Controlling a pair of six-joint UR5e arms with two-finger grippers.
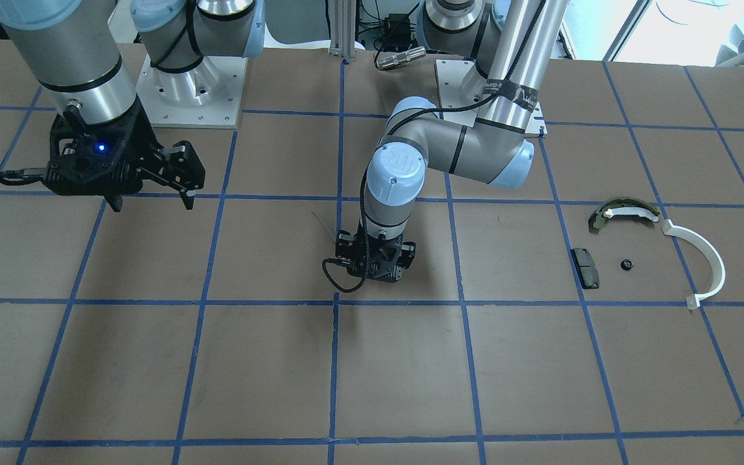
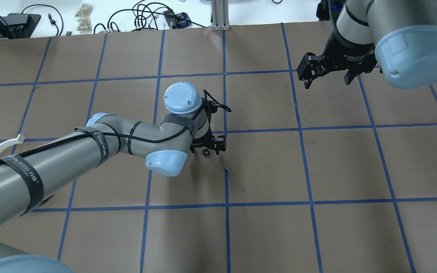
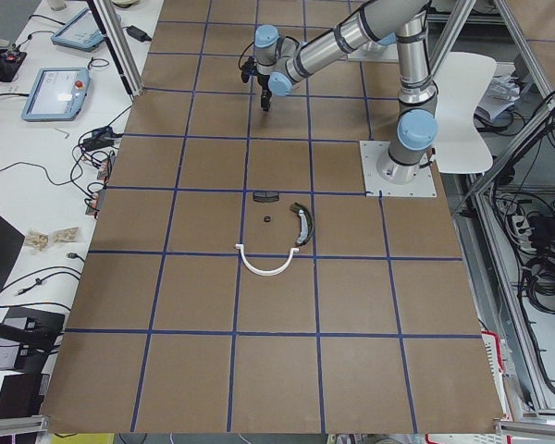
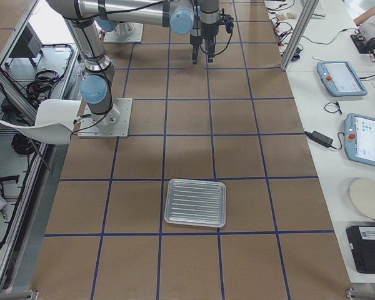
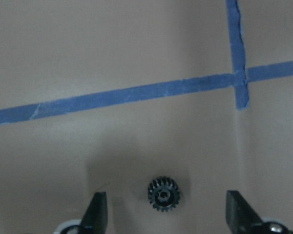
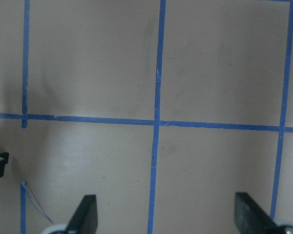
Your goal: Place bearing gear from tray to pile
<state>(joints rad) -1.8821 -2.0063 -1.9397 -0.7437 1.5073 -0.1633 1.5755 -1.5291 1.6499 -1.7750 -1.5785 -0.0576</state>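
Brown tabletop [image 1: 281, 361] gridded with blue tape [image 1: 217, 301], cables [image 2: 146, 15] beyond its far edge; bearing gear [image 5: 163, 194] lies mid-tabletop, already out of the tray [image 4: 195, 202], well apart from the pile [image 1: 624, 212]; left fingers [image 5: 98, 212] spread either side of it, not gripping; right fingers [image 6: 85, 212] spread, empty, raised; grasp and carry to pile left, I judge.

the brown table [image 1: 268, 374], gridded in blue tape [image 1: 152, 301], bears an olive brake shoe [image 1: 624, 212], white arc [image 1: 702, 261], black pad [image 1: 585, 267] and small gear [image 1: 626, 264] at the front-facing view's right, a second gear [image 2: 205, 152] at the overhead view's middle, and a silvery tray [image 4: 195, 202] low in the right-side view.
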